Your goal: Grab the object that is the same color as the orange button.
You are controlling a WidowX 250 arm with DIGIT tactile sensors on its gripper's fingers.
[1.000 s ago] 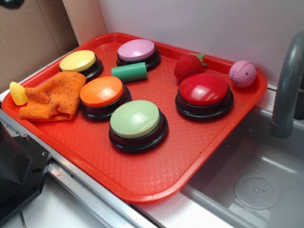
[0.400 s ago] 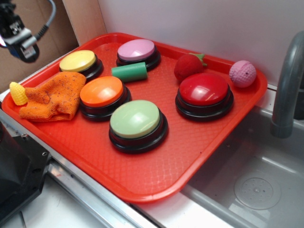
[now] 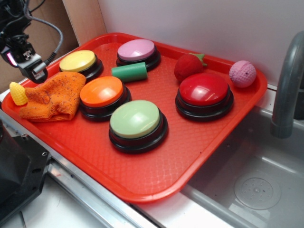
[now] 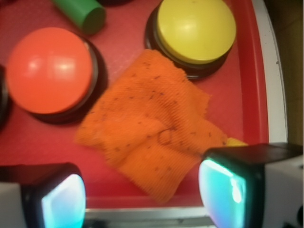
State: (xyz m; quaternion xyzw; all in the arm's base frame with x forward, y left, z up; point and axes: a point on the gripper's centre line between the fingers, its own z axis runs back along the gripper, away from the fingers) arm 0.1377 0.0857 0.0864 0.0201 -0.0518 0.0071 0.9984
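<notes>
Wrist view: the orange cloth (image 4: 152, 137) is seen bunched on the red tray (image 4: 247, 95), touching the orange button (image 4: 47, 69) and the yellow button (image 4: 196, 29). The claw (image 4: 142, 199) is held wide open and empty, the cloth lying below and just ahead, between its fingers.

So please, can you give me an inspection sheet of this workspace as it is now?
Surface: red tray beside a sink.
Job's things: orange cloth bunched at the tray's left edge, next to the orange button.
Clutter: yellow, pink, red, green buttons; green cylinder; strawberry; pink ball; corn toy.
Grippers: gripper above the cloth, jaws open, empty.
Cables: grey cable on the arm.
Surroundings: faucet, white wall.
</notes>
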